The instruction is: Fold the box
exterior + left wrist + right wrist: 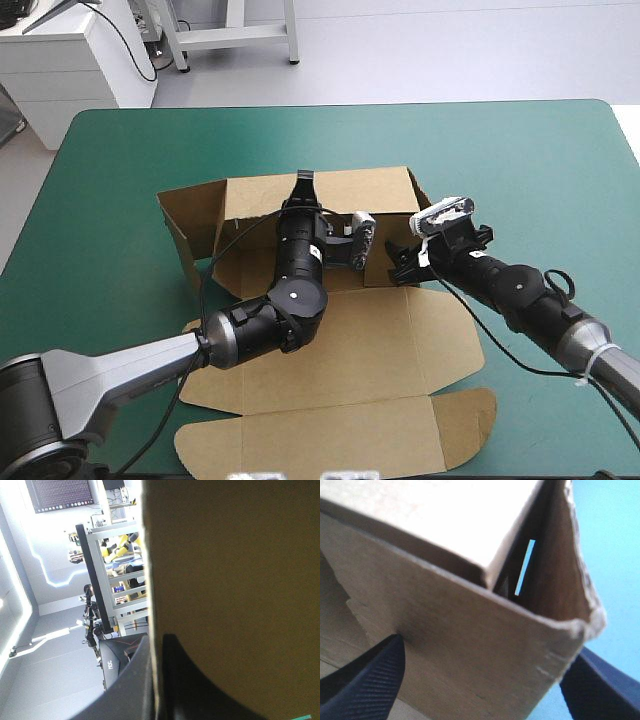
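Left gripper (302, 181) pinching box (350, 350) back wall | right gripper (399, 262) spread astride corner | lid flat

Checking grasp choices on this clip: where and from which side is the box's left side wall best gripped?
Its free top edge, from above, one finger inside and one outside. The left side wall stands as a thin sheet that appears splayed outward from the box, so only a pinch across its thickness would likely hold.

Lab, teal-green work table (520, 150), white cabinet (70, 70), grey floor (450, 50)
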Motion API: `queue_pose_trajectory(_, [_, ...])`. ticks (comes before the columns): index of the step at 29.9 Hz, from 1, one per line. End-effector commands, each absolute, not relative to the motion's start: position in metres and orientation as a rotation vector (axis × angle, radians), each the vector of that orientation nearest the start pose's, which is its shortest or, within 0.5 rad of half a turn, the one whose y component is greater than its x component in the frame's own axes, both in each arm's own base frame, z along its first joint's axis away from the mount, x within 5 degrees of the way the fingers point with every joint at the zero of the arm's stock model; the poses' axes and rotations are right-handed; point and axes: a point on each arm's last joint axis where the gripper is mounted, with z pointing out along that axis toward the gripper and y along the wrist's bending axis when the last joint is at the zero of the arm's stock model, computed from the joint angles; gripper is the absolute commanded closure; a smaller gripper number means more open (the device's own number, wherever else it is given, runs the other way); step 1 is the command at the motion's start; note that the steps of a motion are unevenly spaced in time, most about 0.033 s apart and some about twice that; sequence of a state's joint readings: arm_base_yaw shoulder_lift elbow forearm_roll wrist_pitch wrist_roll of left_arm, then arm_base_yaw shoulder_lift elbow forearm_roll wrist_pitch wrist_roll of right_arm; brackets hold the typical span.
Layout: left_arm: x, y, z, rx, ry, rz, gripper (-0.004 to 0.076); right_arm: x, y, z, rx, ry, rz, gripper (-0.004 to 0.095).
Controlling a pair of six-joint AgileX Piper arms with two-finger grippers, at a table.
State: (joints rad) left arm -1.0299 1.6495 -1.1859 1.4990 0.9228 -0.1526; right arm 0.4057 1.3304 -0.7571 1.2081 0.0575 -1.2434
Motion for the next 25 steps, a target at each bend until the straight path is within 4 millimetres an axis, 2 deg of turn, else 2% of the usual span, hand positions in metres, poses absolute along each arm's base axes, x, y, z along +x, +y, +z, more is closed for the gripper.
queue_pose_trajectory(1, [0.239,-0.26,0.33,1.459,1.234,1.125,0.0731,0.265,0.115,0.283,-0.457,1.962,0.236,0.0145])
queue_pose_trajectory(6, [0.239,-0.26,0.33,1.459,1.234,1.125,0.0731,0.273,0.119,0.287,-0.488,1.945,0.23,0.0203])
queue_pose_trajectory(9, [0.239,-0.261,0.33,1.462,1.23,1.119,0.0731,0.278,0.121,0.293,-0.482,1.928,0.23,0.0314])
queue_pose_trajectory(12, [0.239,-0.261,0.33,1.462,1.23,1.119,0.0731,0.281,0.122,0.293,-0.447,1.936,0.248,0.0534])
queue_pose_trajectory(16, [0.239,-0.261,0.33,1.462,1.23,1.119,0.0731,0.283,0.123,0.29,-0.44,1.947,0.25,0.0932])
queue_pose_trajectory(23, [0.239,-0.261,0.33,1.465,1.228,1.107,0.0731,0.284,0.122,0.289,-0.437,1.948,0.238,0.0928])
queue_pose_trajectory(25, [0.239,-0.261,0.33,1.421,1.264,1.067,0.0719,0.284,0.122,0.289,-0.439,1.948,0.237,0.0928])
